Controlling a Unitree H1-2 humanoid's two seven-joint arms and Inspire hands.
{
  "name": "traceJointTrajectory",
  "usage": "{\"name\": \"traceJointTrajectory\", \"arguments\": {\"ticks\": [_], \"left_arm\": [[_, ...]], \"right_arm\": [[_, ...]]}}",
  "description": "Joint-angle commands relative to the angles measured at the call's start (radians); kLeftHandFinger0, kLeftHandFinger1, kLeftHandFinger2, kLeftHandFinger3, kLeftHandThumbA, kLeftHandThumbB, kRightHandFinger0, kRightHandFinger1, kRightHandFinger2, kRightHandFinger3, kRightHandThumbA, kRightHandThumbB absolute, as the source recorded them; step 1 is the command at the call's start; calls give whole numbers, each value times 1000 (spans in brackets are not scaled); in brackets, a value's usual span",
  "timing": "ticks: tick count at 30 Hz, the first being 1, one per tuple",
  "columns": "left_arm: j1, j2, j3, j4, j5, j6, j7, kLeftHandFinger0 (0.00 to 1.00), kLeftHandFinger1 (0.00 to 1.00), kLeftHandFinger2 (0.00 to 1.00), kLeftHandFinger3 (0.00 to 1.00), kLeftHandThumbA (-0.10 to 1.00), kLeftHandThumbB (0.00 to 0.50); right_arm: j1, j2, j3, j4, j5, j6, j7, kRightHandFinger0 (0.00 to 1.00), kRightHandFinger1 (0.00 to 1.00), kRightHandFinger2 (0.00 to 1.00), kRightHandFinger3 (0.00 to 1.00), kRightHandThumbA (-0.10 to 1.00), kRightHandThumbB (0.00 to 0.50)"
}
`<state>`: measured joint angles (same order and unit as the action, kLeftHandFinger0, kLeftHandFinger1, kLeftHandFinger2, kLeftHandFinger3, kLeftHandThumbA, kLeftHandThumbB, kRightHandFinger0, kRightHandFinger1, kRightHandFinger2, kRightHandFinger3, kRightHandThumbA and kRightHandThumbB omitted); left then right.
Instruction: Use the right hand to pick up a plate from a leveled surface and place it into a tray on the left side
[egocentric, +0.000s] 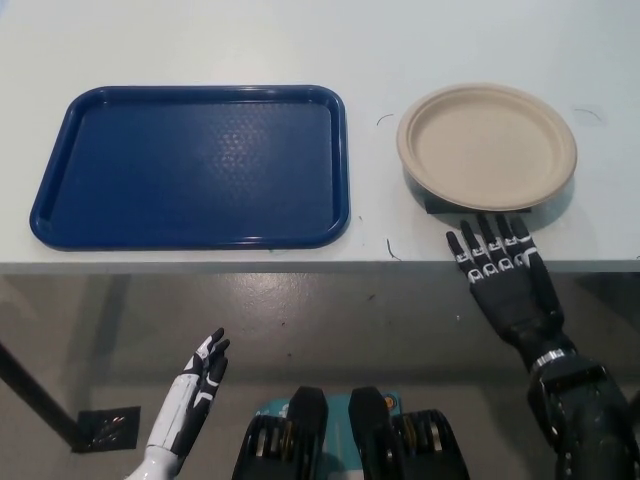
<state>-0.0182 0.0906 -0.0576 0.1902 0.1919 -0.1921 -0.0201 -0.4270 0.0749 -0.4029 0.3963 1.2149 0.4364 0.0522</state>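
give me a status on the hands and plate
Right hand open, fingertips over table edge, just short of plate. Left hand resting low. Tray empty, path clear.
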Motion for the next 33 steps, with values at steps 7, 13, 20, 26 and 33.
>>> {"name": "traceJointTrajectory", "arguments": {"ticks": [7, 13, 20, 26, 33], "left_arm": [[-16, 8, -4, -32, -2, -6, 0, 1000, 1000, 1000, 1000, 1000, 84], [-16, 8, -4, -29, -3, -4, 0, 1000, 1000, 1000, 1000, 1000, 99], [-17, 7, -5, -37, -3, 2, -2, 1000, 1000, 1000, 1000, 1000, 100], [-20, 4, -4, -38, -7, 8, -2, 1000, 1000, 1000, 1000, 1000, 97], [-18, 8, -8, -39, 1, 1, -2, 1000, 1000, 1000, 1000, 1000, 93]], "right_arm": [[-134, -11, -51, 78, -44, -56, 33, 1000, 1000, 1000, 1000, 1000, 425], [-215, -47, -62, 177, -101, -81, 10, 1000, 1000, 1000, 1000, 1000, 440], [-302, -89, -61, 266, -177, -49, -122, 1000, 1000, 1000, 1000, 1000, 357], [-360, -110, -61, 324, -273, -19, -374, 0, 0, 289, 456, -100, 69], [-322, -101, -62, 289, -215, 34, -405, 0, 47, 571, 535, -100, 11]]}}
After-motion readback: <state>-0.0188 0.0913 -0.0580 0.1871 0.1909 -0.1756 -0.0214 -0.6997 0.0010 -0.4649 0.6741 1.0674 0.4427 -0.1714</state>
